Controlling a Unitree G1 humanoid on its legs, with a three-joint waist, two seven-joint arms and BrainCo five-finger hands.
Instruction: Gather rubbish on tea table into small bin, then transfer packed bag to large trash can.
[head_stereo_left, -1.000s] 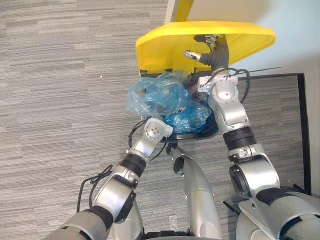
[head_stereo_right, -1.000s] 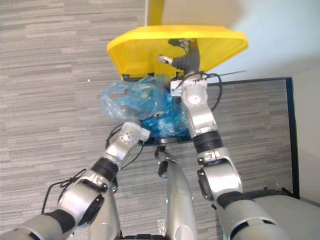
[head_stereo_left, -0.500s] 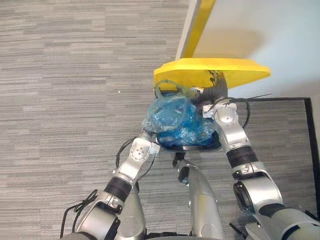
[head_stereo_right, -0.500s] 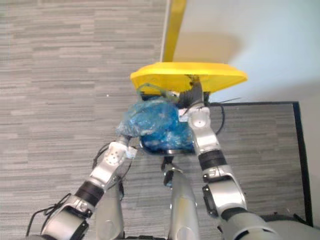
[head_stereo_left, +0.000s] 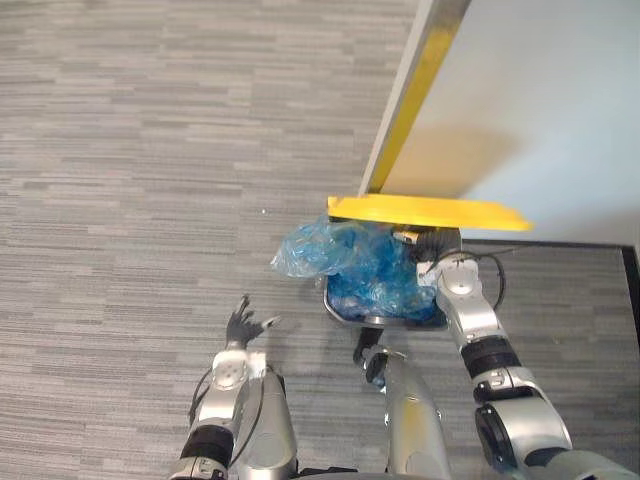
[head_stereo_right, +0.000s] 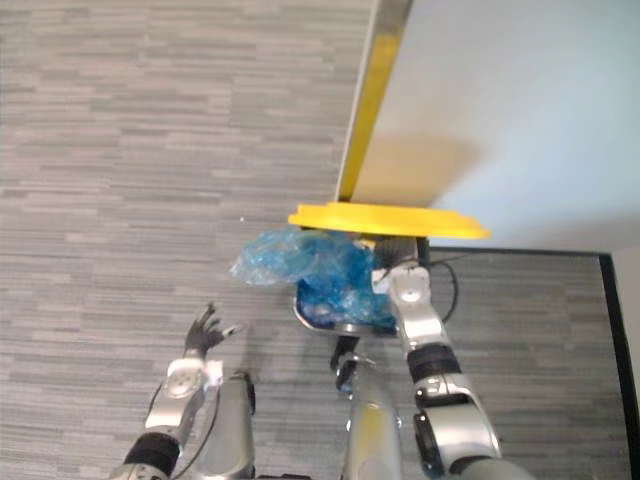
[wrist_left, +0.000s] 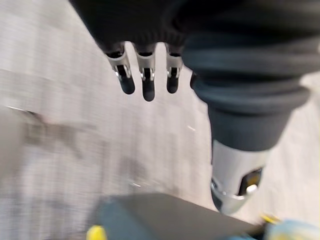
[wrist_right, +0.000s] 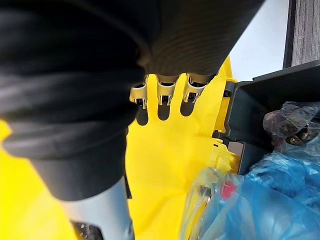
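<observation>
One packed blue plastic bag (head_stereo_left: 350, 265) sits in the mouth of the one dark large trash can (wrist_right: 260, 95), bulging over its rim toward the robot's left. The right hand (wrist_right: 164, 97), fingers straight, presses against the underside of the can's single raised yellow lid (head_stereo_left: 425, 212). The left hand (head_stereo_left: 240, 327) hovers empty over the grey carpet (head_stereo_left: 150, 150), fingers spread, apart from the bag.

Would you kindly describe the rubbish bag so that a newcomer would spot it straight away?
Where the grey carpet meets the white wall, a dark bin stands with its yellow lid raised. The bag bulges out of the bin just under that lid. It is the one crinkled, see-through blue thing, spilling over the bin's left rim.
</observation>
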